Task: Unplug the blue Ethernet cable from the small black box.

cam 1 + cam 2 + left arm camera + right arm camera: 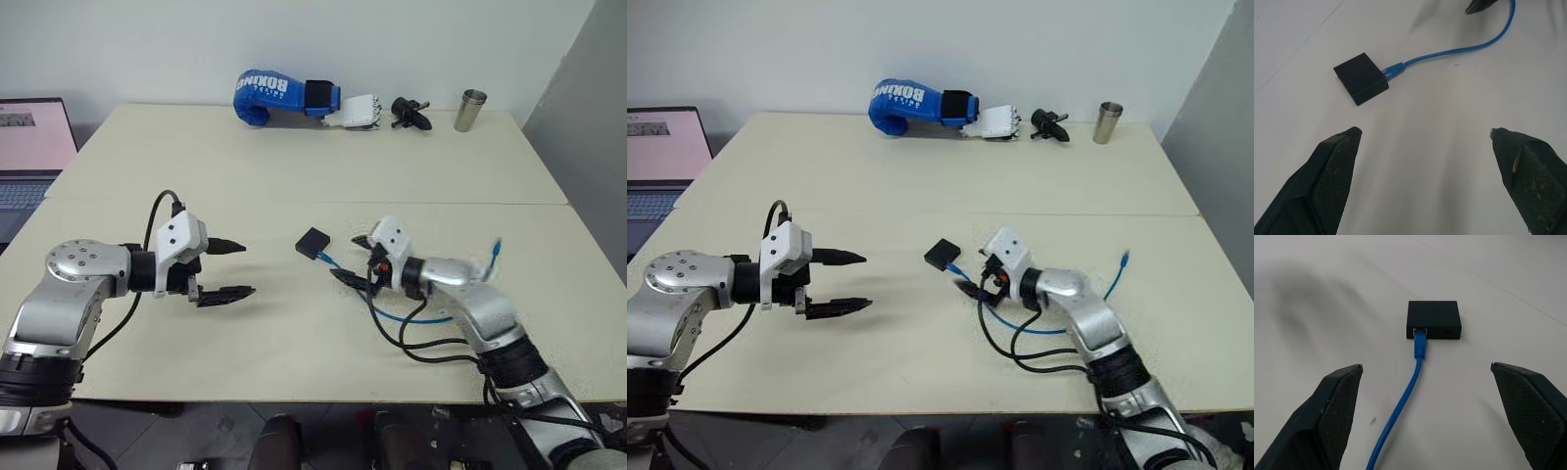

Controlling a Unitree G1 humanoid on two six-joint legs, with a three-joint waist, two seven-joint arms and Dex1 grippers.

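The small black box lies flat near the table's middle, with the blue Ethernet cable plugged into its side. The cable runs from the box toward my right arm, loops on the table and ends in a free plug at the right. My right gripper is open, just right of the box, its fingers straddling the cable and pointing at the port. My left gripper is open, a hand's width left of the box, pointing at it, empty.
At the table's far edge lie a blue boxing glove, a white robotic hand, a small black part and a metal cup. A laptop stands at the left. Black arm cables loop by my right arm.
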